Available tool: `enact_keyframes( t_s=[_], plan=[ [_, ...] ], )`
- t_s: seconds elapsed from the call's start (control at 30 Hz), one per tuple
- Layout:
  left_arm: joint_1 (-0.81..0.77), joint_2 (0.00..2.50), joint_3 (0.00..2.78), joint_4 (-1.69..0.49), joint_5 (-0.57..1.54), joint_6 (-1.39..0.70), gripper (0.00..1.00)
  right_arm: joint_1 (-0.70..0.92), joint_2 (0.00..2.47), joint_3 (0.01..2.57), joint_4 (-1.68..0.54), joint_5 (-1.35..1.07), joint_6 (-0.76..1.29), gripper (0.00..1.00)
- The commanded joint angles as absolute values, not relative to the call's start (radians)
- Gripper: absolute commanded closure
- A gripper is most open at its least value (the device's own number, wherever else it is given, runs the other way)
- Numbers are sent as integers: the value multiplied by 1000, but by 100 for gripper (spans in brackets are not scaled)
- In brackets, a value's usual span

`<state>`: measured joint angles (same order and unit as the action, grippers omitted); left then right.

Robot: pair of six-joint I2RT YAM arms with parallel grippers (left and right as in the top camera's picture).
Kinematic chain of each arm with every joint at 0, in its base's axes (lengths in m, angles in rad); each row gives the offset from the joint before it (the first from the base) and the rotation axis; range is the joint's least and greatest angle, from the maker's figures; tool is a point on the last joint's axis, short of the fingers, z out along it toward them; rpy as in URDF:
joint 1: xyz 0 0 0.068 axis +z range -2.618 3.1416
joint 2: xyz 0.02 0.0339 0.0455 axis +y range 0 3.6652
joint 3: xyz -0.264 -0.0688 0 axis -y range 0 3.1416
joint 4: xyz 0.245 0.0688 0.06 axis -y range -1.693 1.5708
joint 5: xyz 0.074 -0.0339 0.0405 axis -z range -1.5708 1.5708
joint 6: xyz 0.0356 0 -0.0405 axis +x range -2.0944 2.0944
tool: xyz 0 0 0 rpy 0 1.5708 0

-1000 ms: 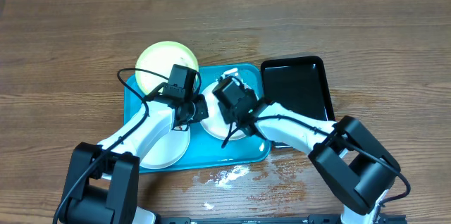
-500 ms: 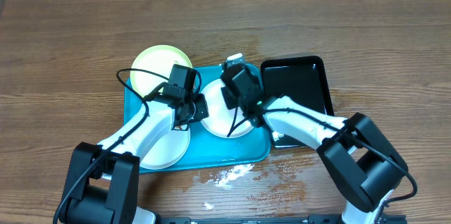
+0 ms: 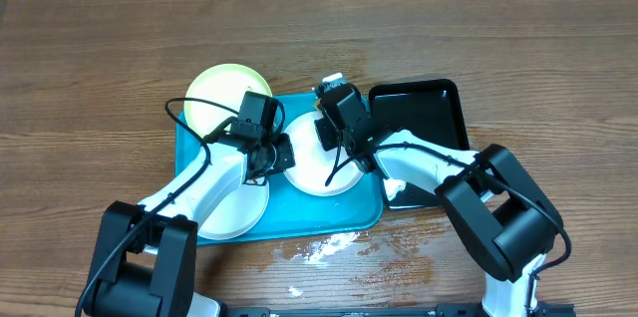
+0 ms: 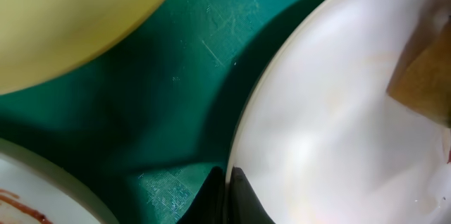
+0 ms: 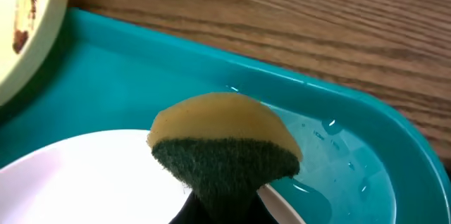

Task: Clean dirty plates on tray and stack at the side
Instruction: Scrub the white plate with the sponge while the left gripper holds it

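Note:
The turquoise tray holds two white plates, and a yellow-green plate overlaps its back left corner. My left gripper is shut on the left rim of the middle white plate; in the left wrist view its jaws pinch that rim. My right gripper is shut on a yellow sponge with a green scouring face, which sits at the plate's far rim. The other white plate lies front left and carries a brown smear. Brown smears mark the yellow-green plate.
A glossy black tray sits right of the turquoise tray, with my right arm lying across its left part. Water drops lie in the tray's back corner. A wet, foamy patch spreads on the wooden table in front.
My right gripper has carried the sponge from the centre of the middle plate to its far rim near the tray's back edge. The left gripper has kept its hold.

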<state>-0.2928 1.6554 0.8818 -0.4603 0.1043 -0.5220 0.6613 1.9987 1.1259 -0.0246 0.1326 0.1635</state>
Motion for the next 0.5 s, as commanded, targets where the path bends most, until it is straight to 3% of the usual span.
enact_keyframes(
  t_s=[0.0,0.47],
  plan=[
    [-289,1667,900,-463,97,-531,96,653,2006,1145,-28,160,159,96],
    [-289,1667,900,-462,93,-532,96,644,2003,1145,-194,164,147,96]
  ],
)
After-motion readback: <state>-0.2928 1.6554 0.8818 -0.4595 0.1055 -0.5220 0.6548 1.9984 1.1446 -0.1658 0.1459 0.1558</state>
